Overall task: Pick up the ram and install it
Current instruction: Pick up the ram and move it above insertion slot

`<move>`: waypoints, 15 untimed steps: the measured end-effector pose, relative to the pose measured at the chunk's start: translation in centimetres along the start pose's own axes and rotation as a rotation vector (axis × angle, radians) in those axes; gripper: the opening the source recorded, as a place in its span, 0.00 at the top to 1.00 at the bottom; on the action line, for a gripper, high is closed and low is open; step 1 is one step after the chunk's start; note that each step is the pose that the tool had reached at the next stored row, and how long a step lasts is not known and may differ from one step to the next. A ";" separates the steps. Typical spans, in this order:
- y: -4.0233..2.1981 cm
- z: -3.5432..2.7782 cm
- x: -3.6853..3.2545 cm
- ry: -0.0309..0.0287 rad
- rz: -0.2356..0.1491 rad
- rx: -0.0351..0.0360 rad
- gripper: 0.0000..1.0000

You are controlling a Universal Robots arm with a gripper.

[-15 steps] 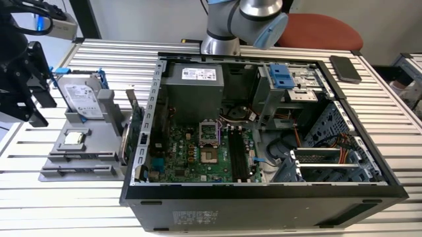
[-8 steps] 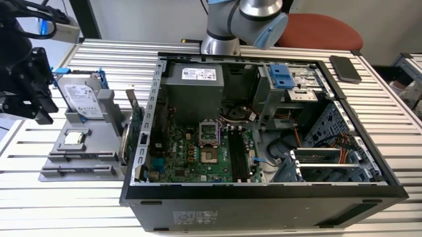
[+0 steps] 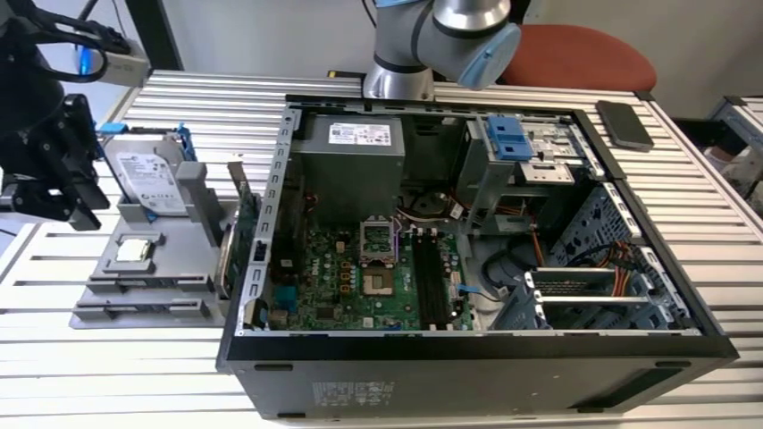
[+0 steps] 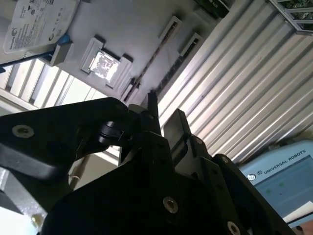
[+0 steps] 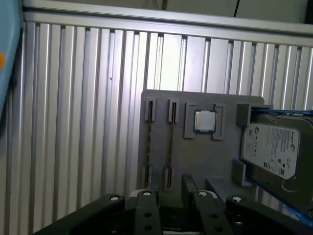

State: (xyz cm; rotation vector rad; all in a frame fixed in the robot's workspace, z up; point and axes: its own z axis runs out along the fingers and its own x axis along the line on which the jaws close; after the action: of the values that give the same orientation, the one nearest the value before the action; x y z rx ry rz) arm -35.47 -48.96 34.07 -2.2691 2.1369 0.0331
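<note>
Plainly the step in hand is the pick: the ram (image 5: 170, 147) stands edge-up in a slot of the gray holder (image 5: 205, 161), which sits on the desk (image 5: 88, 122) toward its edge at the exterior view's left, beside the computer case (image 3: 477, 349). The fingers (image 4: 176, 125) hang near the holder, apart from the stick, parted a little with nothing between them. To do this well, I judge the gap should line up across the stick's thin edge — centred along its length, square to it — and keep clear of the hard drive (image 5: 271, 149) nearby.
</note>
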 end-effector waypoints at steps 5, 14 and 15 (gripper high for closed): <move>0.00 0.82 0.03 0.0003 0.000 0.0069 0.00; 0.02 2.24 0.02 -0.0002 0.000 0.0048 0.00; 0.03 2.43 0.02 -0.0002 0.000 0.0042 0.00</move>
State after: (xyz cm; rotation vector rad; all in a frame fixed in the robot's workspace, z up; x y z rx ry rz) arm -35.50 -48.90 31.64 -2.2669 2.1347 0.0288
